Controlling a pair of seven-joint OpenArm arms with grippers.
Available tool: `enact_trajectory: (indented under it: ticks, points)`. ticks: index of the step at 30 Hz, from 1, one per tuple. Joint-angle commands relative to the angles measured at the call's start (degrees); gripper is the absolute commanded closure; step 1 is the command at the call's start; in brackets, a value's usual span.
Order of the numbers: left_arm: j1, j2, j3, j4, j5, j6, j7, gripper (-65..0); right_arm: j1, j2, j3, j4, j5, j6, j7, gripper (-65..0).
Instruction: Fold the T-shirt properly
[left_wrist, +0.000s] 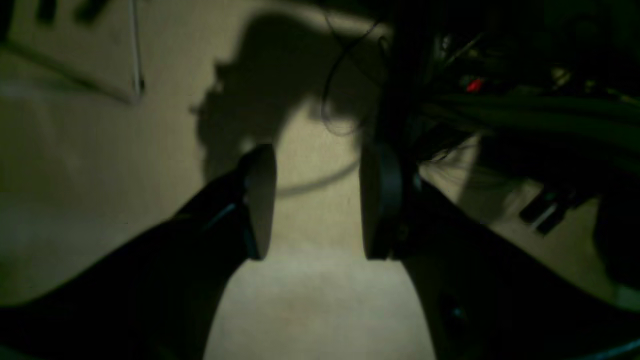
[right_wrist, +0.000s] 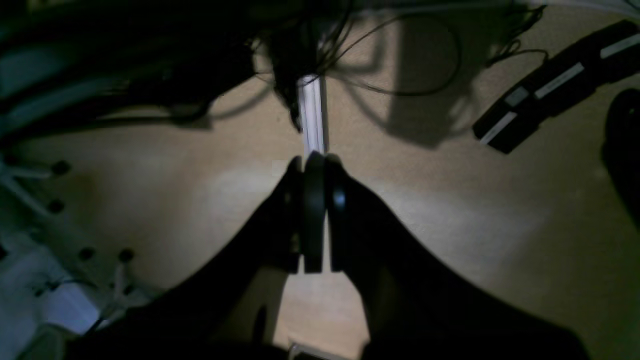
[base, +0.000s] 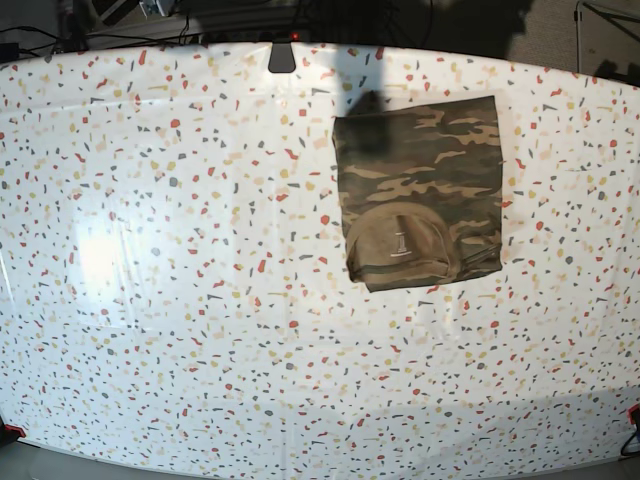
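Both wrist views dim, blurred; folded camouflage-print cloth T-shirt (base: 420, 195) upper right on speckled table (base: 180, 300); left gripper (left_wrist: 317, 200) part open, empty; right gripper (right_wrist: 314, 215) closed, empty

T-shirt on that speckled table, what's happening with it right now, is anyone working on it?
Nothing is handling it at the moment. The T-shirt lies folded into a compact rectangle on the speckled table, its tan neck label side showing near the front edge. Neither arm appears in the base view. The left pincer is open and empty, and the right pincer is shut on nothing; both wrist views show only floor and cables. The fold looks finished.
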Motion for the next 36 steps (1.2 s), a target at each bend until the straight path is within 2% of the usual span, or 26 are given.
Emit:
enact_trajectory:
  ticks: [1,8,12,17,23,29,33,36]
  points:
    - [-0.55,0.39,-0.20,-2.80,1.29,-0.22,-0.90,-26.6,1.01,0.85,0.13,-2.45,-0.11,0.38,1.09,0.0]
    - [-9.60,5.68,-0.20,-20.70,9.88,-0.17,-7.85,-26.0,11.34,5.75,0.13,-23.61,-0.02,0.38,7.26,0.0]
    - [-13.77,8.22,-0.20,-24.87,14.40,-0.15,-7.26,-26.0,17.07,7.96,0.13,-32.48,-0.13,0.38,7.34,0.0]
    - [-18.36,9.94,-0.20,-28.17,14.32,-0.11,-4.24,-26.0,22.86,8.39,-1.01,-39.80,-5.73,0.38,7.58,0.0]
    - [-24.06,11.23,-0.20,-33.29,14.32,-0.09,-1.11,-22.8,27.56,8.31,-10.54,-46.47,-6.08,0.38,12.39,0.0]
    - [-27.74,11.72,-0.20,-37.75,14.12,0.31,-1.18,-22.7,30.45,8.35,-25.20,-51.89,-6.23,-9.40,18.67,0.0]
    - [-27.78,12.33,-0.20,-37.81,14.12,1.42,-2.40,-22.7,31.06,8.31,-31.65,-52.28,-5.11,-12.55,19.96,0.0]
    - [-27.80,12.52,-0.20,-37.81,14.12,1.57,-2.71,-22.7,31.34,8.22,-33.55,-52.28,-3.61,-13.99,20.70,0.0]
